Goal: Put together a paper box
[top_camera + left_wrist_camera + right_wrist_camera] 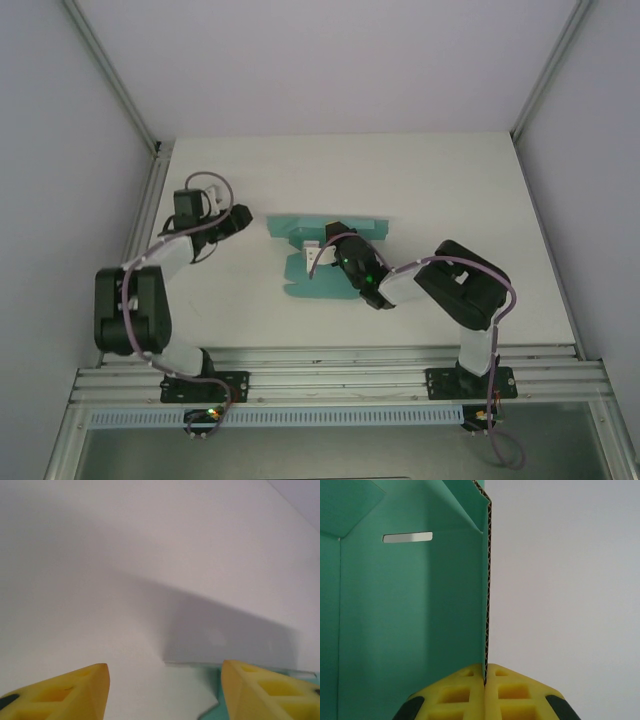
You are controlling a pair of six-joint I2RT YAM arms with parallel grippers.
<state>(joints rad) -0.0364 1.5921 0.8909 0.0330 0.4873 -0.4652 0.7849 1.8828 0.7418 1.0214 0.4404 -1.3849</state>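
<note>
Jaws of the right gripper point(318, 254) are closed on a raised wall of the teal-green corrugated card paper box point(330, 228). The jaws of the left gripper point(238, 220) stand apart and hold nothing.

From the top camera, the paper box lies in the middle of the white table point(450, 180). A long strip runs along its far side, and other flaps spread flat toward the near left. The left arm is bent sharply at the elbow, with its gripper just left of the box's far-left corner and apart from it. The right arm reaches leftward from its base, low over the right part of the card.

From the left wrist, two yellow fingers point(75, 695) are wide open over bare table. A small piece of teal card shows beside the right one.

From the right wrist, the yellow fingers point(455, 695) press together on the edge of an upright wall. A narrow slot point(407, 537) shows in the far panel.

I judge the work as partly done: one wall is up, but the other flaps must be folded and locked, and no closed box exists yet.
</note>
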